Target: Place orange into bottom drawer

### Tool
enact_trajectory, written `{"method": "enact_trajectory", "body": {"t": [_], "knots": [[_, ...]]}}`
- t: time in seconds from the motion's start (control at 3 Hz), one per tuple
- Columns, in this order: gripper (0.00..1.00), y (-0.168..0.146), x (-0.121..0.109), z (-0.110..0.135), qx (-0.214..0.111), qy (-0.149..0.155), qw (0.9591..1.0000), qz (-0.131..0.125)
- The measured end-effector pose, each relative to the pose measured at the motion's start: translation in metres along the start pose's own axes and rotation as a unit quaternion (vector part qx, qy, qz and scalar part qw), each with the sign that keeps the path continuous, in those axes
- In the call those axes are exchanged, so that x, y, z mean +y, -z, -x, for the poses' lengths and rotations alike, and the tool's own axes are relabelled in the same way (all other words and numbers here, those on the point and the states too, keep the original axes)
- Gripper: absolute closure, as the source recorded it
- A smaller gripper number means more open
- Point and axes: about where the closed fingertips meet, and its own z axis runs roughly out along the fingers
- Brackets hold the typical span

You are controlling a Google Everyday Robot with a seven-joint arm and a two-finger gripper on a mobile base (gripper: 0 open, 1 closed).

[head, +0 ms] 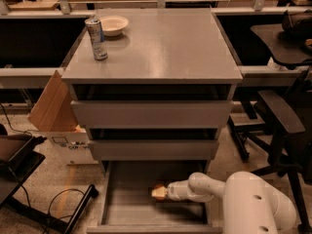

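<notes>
The bottom drawer (131, 213) is pulled out below the two shut grey drawers. My white arm reaches in from the right, low inside it. My gripper (160, 192) sits over the middle of the drawer floor. The orange (157, 193) shows as a small orange patch at the gripper's tip, just above or on the drawer floor. I cannot tell whether it touches the floor.
On the cabinet top (161, 48) stand a drink can (97, 38) and a white bowl (112, 25) at the back left. A cardboard box (56, 116) leans at the left. Office chairs (280, 126) stand at the right. A dark stand (29, 179) and cable lie on the floor at left.
</notes>
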Motion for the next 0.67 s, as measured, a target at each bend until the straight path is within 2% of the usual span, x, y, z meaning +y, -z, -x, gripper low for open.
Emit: {"method": "enact_trajectory", "body": {"t": [0.33,0.67], "knots": [[0.82,-0.0021,-0.0004,-0.0011,0.001,-0.002,1.0000,0.001],[0.59,-0.0040,0.0005,-0.0026,0.002,-0.002,1.0000,0.002]]}}
